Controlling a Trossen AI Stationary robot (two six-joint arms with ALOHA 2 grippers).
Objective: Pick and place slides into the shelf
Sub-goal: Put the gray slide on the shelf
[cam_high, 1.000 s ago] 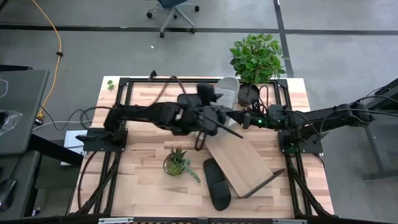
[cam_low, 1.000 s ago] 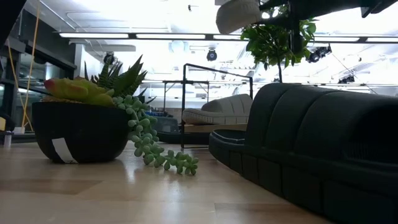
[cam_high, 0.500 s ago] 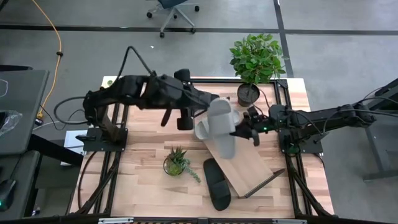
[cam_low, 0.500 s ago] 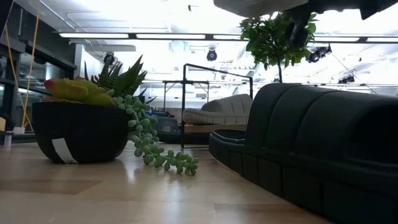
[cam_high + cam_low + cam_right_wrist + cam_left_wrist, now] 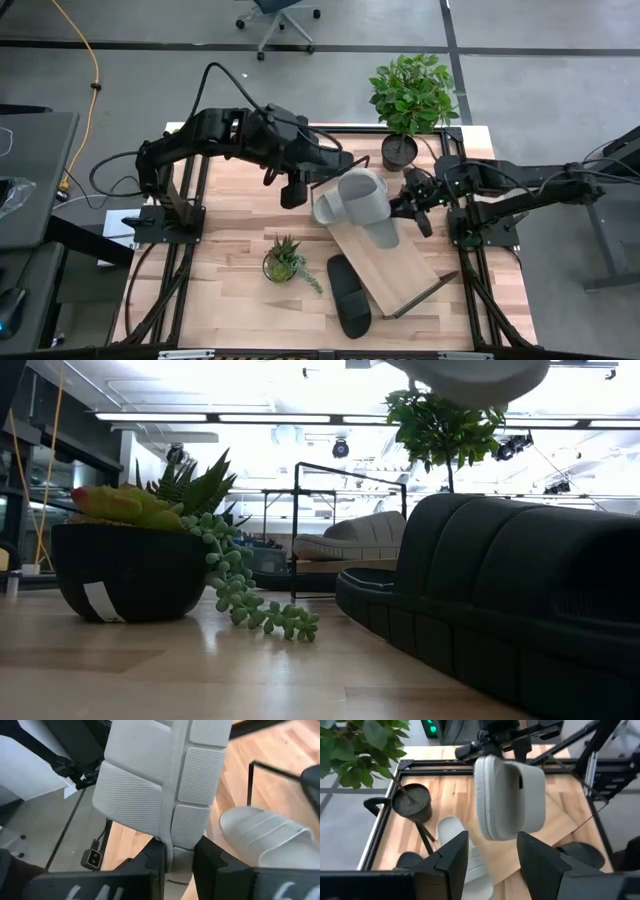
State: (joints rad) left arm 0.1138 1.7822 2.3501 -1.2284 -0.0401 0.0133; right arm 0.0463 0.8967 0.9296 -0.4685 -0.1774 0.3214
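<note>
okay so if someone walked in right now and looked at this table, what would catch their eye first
Probably the light grey slide held up in the air over the upper end of the slanted shelf, pinched by the right gripper. The left gripper hangs just beside it with nothing in it, jaws apart. After that, a black slide lying on the table next to the shelf's low end, near a small succulent pot.

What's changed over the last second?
The left tool pulled back from the grey slide toward its own side, still empty. The right tool kept its grip and carried the slide over the shelf. The black slide, second grey slide and plants stayed put.
</note>
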